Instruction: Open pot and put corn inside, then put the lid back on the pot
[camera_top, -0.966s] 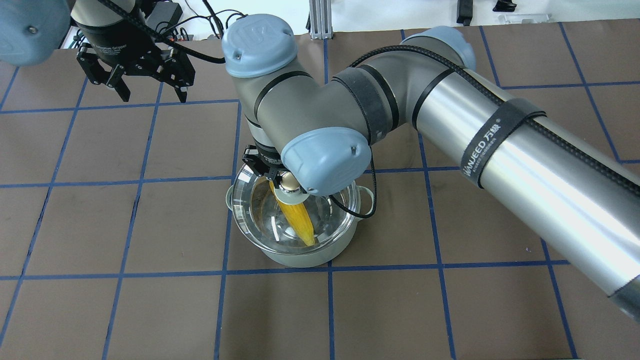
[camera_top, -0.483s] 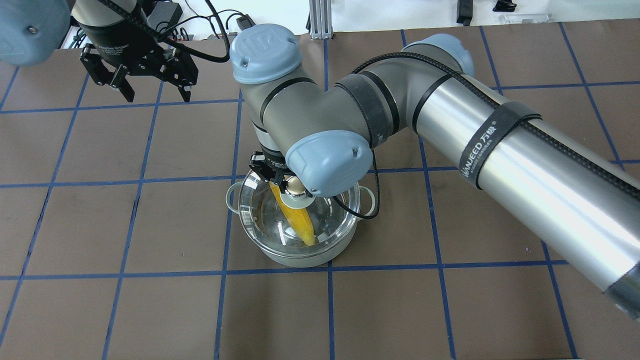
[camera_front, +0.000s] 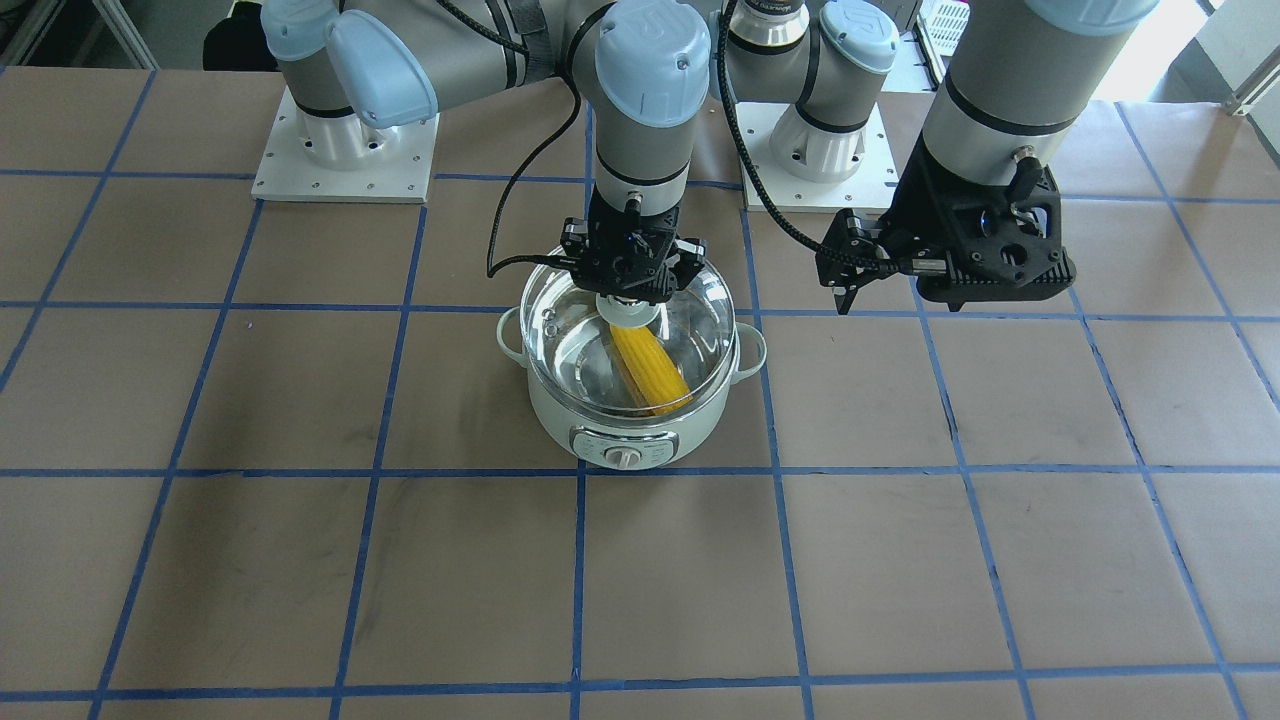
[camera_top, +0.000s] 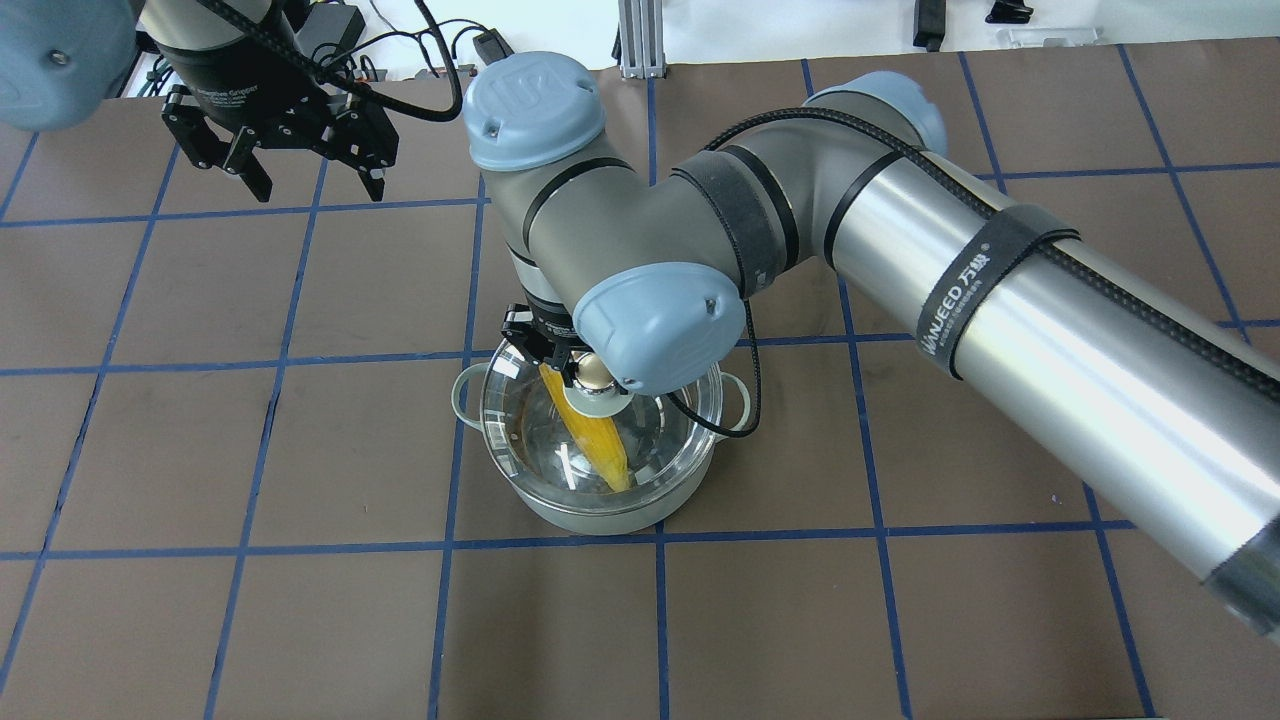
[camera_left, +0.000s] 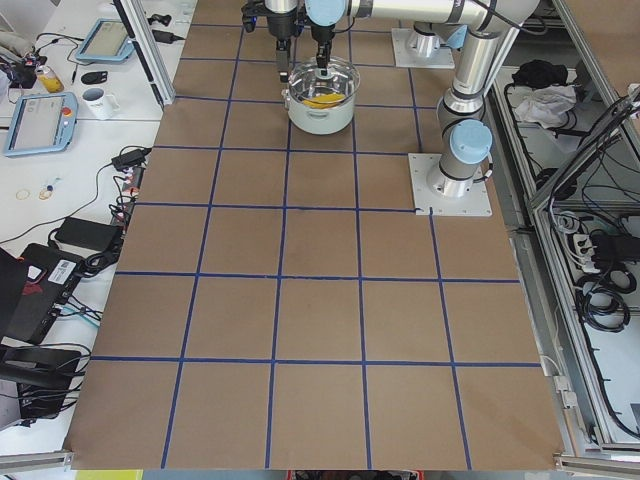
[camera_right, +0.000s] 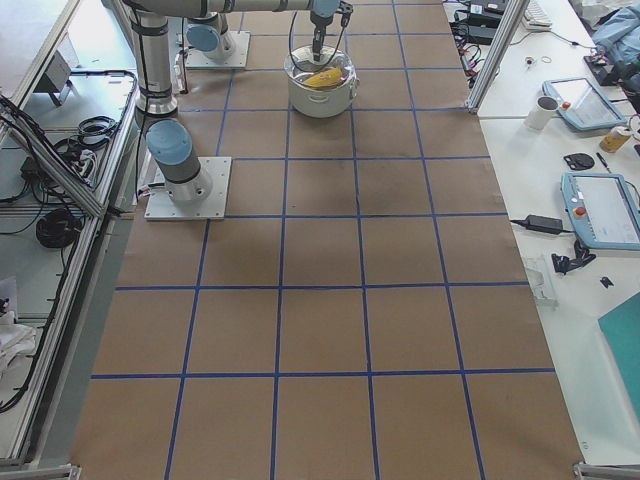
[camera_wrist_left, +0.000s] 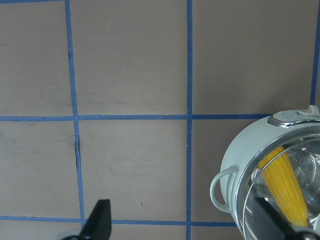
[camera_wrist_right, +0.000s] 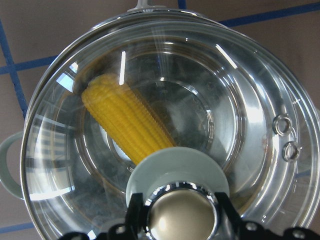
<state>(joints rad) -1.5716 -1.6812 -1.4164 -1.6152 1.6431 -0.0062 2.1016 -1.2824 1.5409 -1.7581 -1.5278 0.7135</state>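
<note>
The pot (camera_front: 560, 420) stands on the brown table (camera_front: 300, 560), which is marked into squares by blue tape lines (camera_front: 780, 560). Its silver panel and dial (camera_front: 627, 458) face away from the robot's base, and a small loop handle (camera_front: 508, 338) sticks out on each side. The corn (camera_front: 652, 372) lies inside the pot, slanting across the shiny steel bottom. One end is hidden under the middle of the lid and the other reaches toward the panel side. The glass lid (camera_front: 565, 335) lies level over the mouth of the pot and covers it from rim to rim. Whether its metal edge rests fully on the pot cannot be told. The right gripper (camera_front: 628, 292) points straight down over the centre of the lid. In the right wrist view its two fingers press against opposite sides of the round knob (camera_wrist_right: 182, 220), gripping it just above the pale green base (camera_wrist_right: 175, 167). The left gripper (camera_top: 320, 193) hangs above the table, well apart from the pot and off to the robot's left of it. Its fingers are spread wide and hold nothing. In the left wrist view the pot shows only at the lower right edge.
</note>
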